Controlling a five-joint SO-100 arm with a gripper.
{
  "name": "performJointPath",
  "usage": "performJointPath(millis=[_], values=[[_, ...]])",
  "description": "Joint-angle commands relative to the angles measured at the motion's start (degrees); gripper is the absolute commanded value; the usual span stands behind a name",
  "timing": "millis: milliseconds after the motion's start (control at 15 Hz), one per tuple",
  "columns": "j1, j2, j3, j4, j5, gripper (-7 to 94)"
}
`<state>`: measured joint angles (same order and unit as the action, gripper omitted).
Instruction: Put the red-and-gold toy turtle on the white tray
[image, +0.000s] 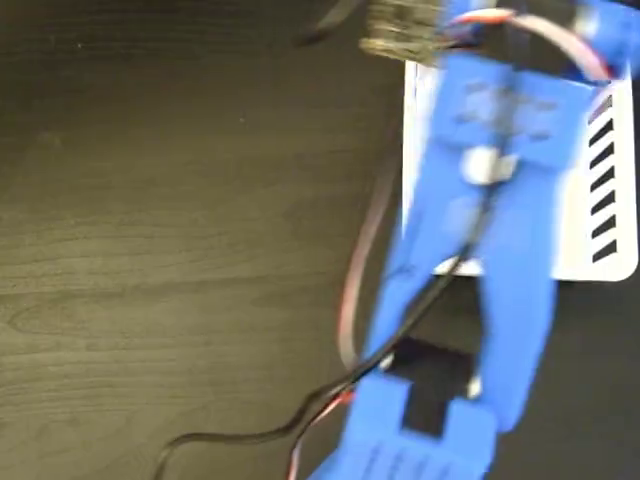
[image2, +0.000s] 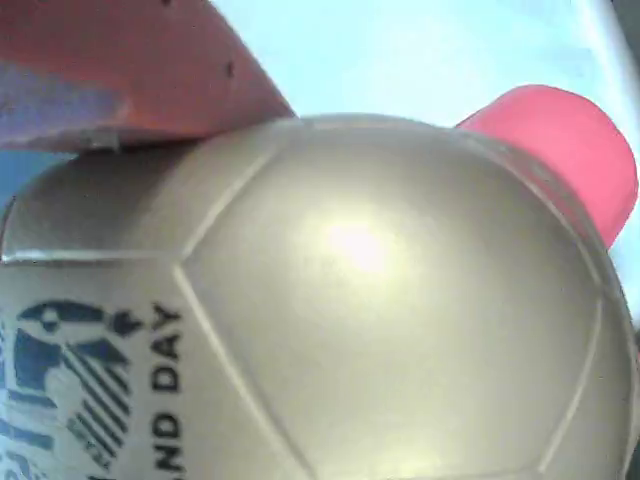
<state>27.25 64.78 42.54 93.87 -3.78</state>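
My blue arm (image: 480, 260) reaches over the white tray (image: 610, 240) on the dark surface (image: 150, 250). The red-and-gold toy turtle (image2: 380, 300) fills my wrist view, pale tray behind it. Gripper state: I cannot tell.

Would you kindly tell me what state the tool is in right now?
Tool: one finger lies against the turtle shell, the other unseen; whether it grips cannot be told.

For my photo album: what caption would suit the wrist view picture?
Close-up of the gold-shelled toy turtle, its coral-red head poking out, against a pale white background.
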Motion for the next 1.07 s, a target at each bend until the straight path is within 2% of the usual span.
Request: performJointPath(millis=[0, 333, 467, 1000], values=[[2.1, 0.9, -2.0, 0.9, -0.5, 0], [4.0, 0.8, 8.0, 1.2, 1.5, 0], [4.4, -0.5, 11.6, -1.2, 2.0, 0], [4.6, -4.4, 11.8, -2.0, 1.5, 0]])
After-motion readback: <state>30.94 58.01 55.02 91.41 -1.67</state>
